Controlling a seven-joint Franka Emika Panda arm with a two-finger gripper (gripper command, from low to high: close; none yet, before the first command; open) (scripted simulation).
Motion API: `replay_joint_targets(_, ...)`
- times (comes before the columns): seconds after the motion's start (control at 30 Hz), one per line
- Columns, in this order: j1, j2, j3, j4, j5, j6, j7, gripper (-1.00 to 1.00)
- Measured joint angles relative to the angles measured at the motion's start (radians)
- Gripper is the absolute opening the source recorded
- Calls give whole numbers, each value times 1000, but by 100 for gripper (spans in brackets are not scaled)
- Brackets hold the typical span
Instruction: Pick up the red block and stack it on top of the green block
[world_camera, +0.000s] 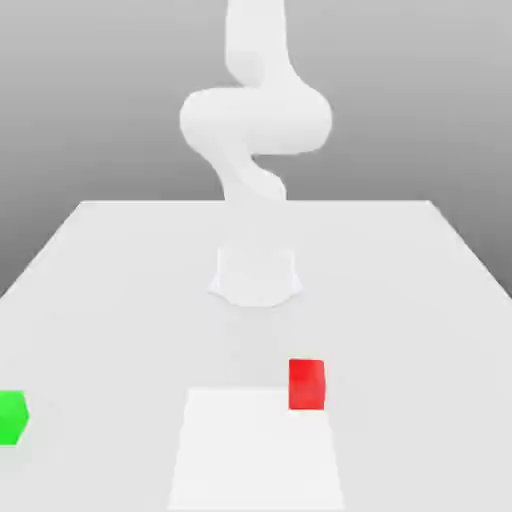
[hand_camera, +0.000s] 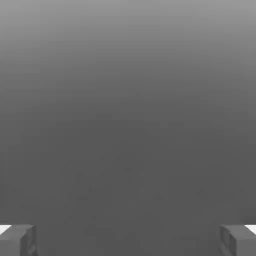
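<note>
Simulated tabletop scene. A white arm (world_camera: 255, 130) rises from its base at the middle of a pale table (world_camera: 120, 270) and folds back on itself above that base. The red block (world_camera: 307, 384) stands upright on the table near the front edge, slightly toward the exterior view's right. The green block (world_camera: 12, 417) sits at the exterior view's far left, cut by the frame edge, well apart from the red block and about level with it in depth. In the hand view the gripper (hand_camera: 128, 240) shows two grey fingertips (hand_camera: 17, 240) set wide apart, with nothing between them; the jaws are spread and empty against a plain grey ground.
</note>
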Motion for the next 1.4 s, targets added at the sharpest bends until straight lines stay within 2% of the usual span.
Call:
replay_joint_targets(0.33,49,291,57,-317,60,235,71,0)
replay_joint_targets(0.53,71,512,122,-523,58,408,151,0)
replay_joint_targets(0.67,74,753,126,-558,-29,596,240,0)
replay_joint_targets(0.77,125,870,60,-547,-89,695,286,0)
replay_joint_targets(0.8,144,902,39,-543,-99,722,294,-100)
replay_joint_targets(1.03,149,908,33,-542,-102,728,296,-100)
replay_joint_targets(1.27,138,682,74,-574,-3,534,226,-100)
replay_joint_targets(1.4,72,663,5,-510,-6,446,195,-100)
